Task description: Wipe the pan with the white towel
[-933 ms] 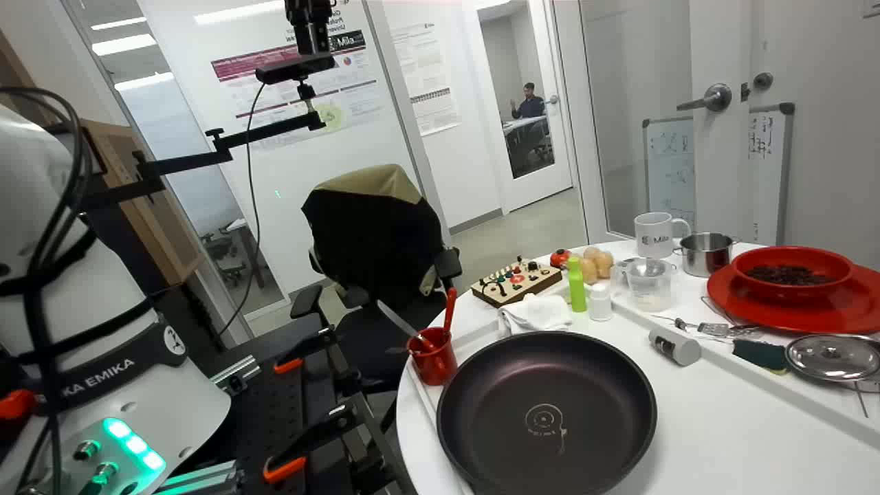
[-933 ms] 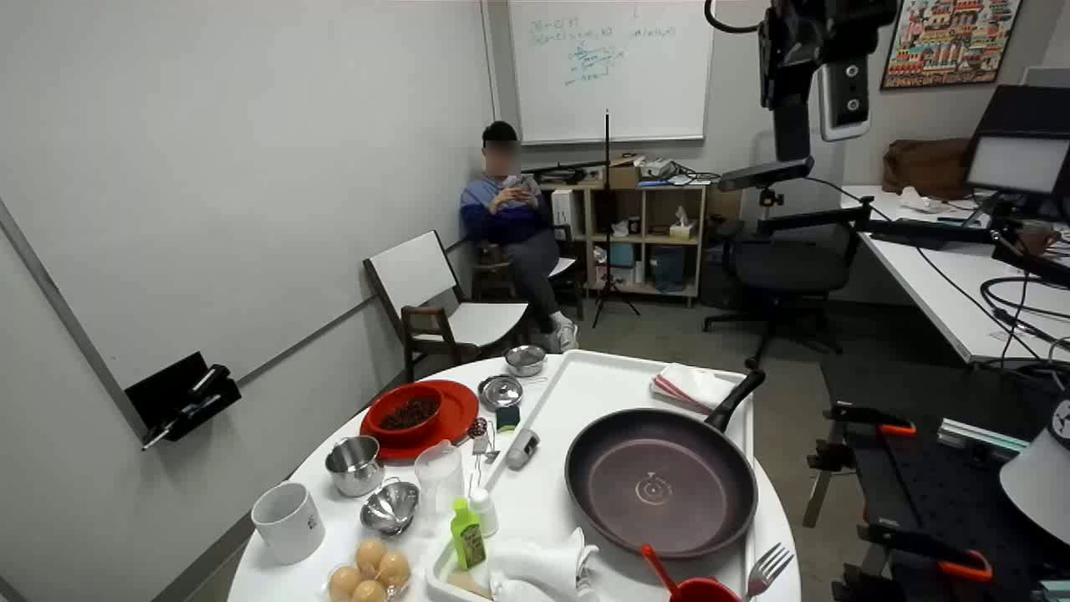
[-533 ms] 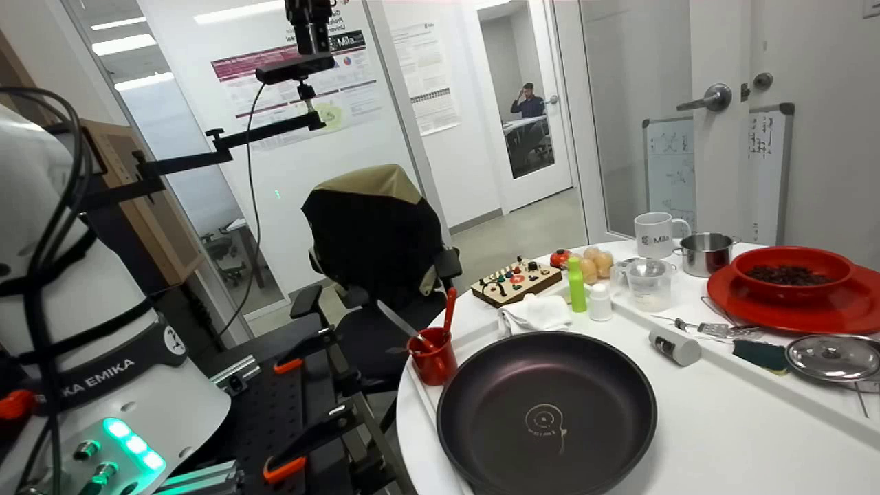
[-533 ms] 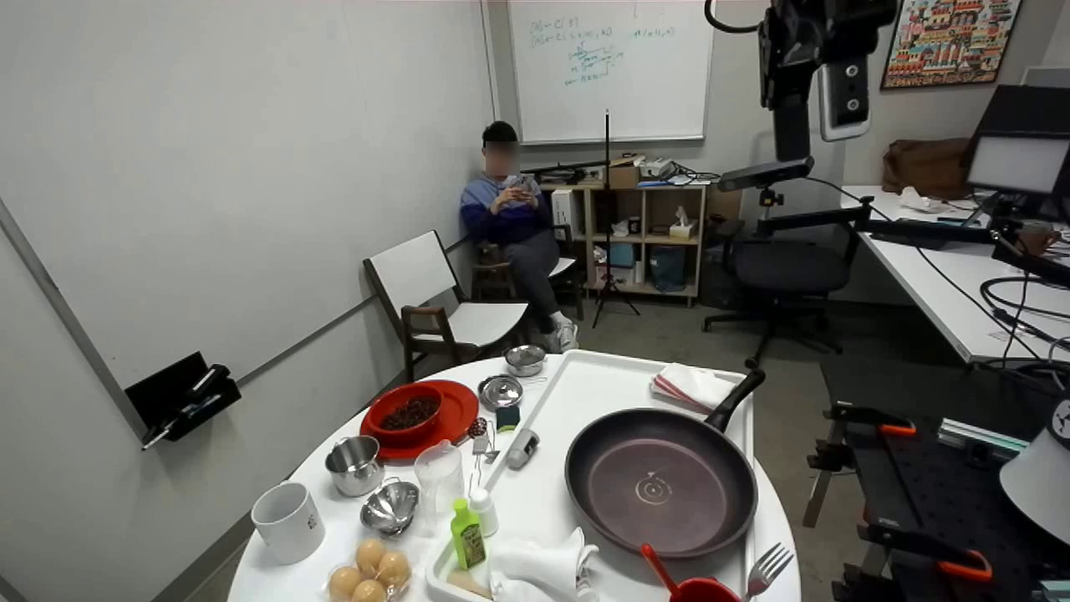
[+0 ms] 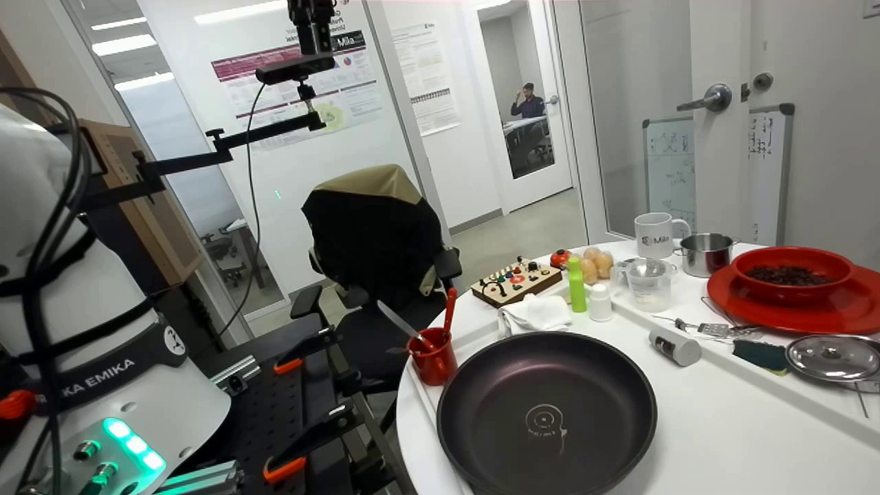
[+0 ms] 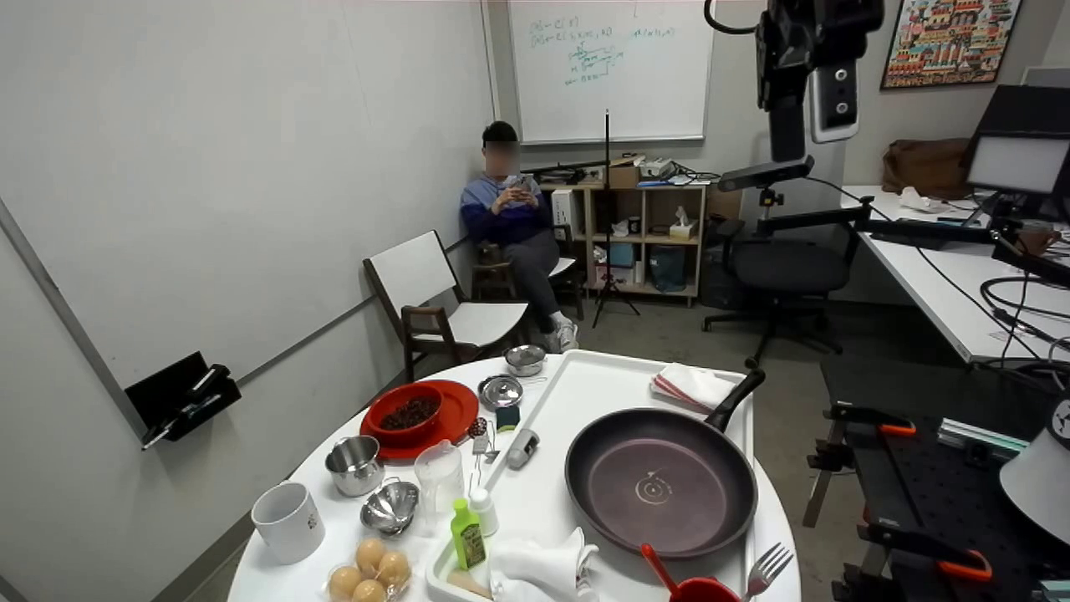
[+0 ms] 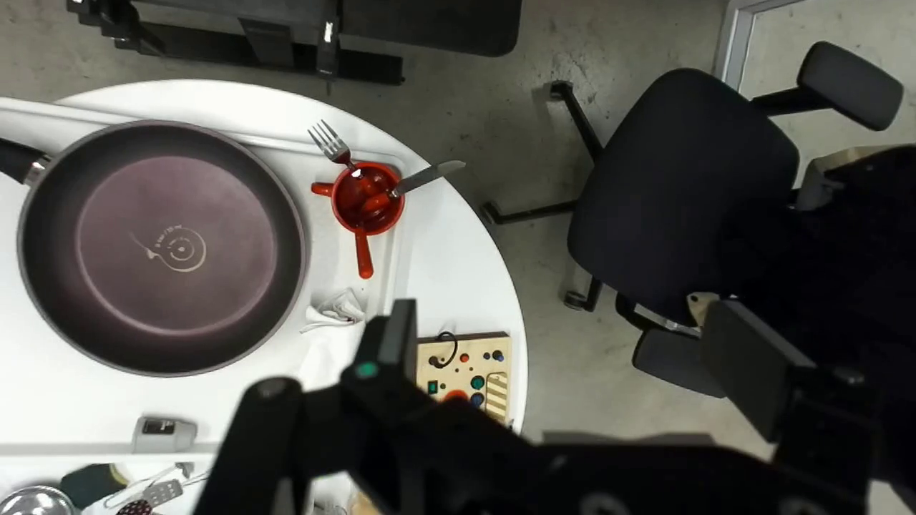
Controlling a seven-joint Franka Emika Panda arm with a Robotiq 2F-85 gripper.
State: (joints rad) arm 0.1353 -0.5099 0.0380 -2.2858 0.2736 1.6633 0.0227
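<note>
In an exterior view, the crumpled white towel (image 5: 536, 315) lies just beside the pan (image 5: 550, 412). In an exterior view, the pan sits on a white tray (image 6: 600, 381). In the wrist view, the fingers (image 7: 748, 368) stand wide apart.

This looks like an office lab, with a scribbled whiteboard (image 6: 610, 71) at upper centre and a monitor (image 6: 1016, 171) at far right in an exterior view, and a robot arm (image 5: 96, 289) at left in an exterior view.

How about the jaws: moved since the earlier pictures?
Yes, slightly: the jaws shifted toward the image's left in an exterior view, away from the framed picture.
</note>
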